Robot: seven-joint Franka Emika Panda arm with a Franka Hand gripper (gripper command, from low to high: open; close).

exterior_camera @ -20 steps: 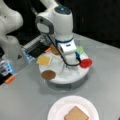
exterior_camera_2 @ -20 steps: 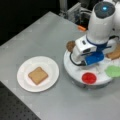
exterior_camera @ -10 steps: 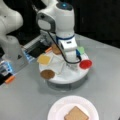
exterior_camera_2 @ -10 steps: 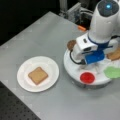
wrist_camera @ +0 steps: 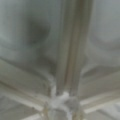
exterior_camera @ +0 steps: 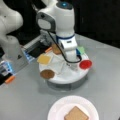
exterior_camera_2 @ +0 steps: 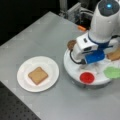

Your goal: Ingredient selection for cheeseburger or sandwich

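My gripper (exterior_camera: 72, 66) reaches down onto the middle of the white round tray (exterior_camera: 65, 80), between its dividers. Around it on the tray lie a yellow cheese square (exterior_camera: 44, 59), a dark brown round patty (exterior_camera: 47, 74) and a brown toast square (exterior_camera: 56, 49). In a front view the patty (exterior_camera_2: 71, 44) and this toast (exterior_camera_2: 113, 55) flank the arm. Another toast square (exterior_camera_2: 38, 75) lies alone on the white paper plate (exterior_camera_2: 23, 85), also seen as toast (exterior_camera: 76, 113). The wrist view shows only the tray's white dividers, very close.
A red disc (exterior_camera: 85, 64) and a green piece (exterior_camera: 80, 50) also lie on the tray, as disc (exterior_camera_2: 87, 77) and green piece (exterior_camera_2: 112, 72). A second white robot base (exterior_camera: 12, 50) and an orange-tipped device (exterior_camera: 10, 79) stand at a front view's left.
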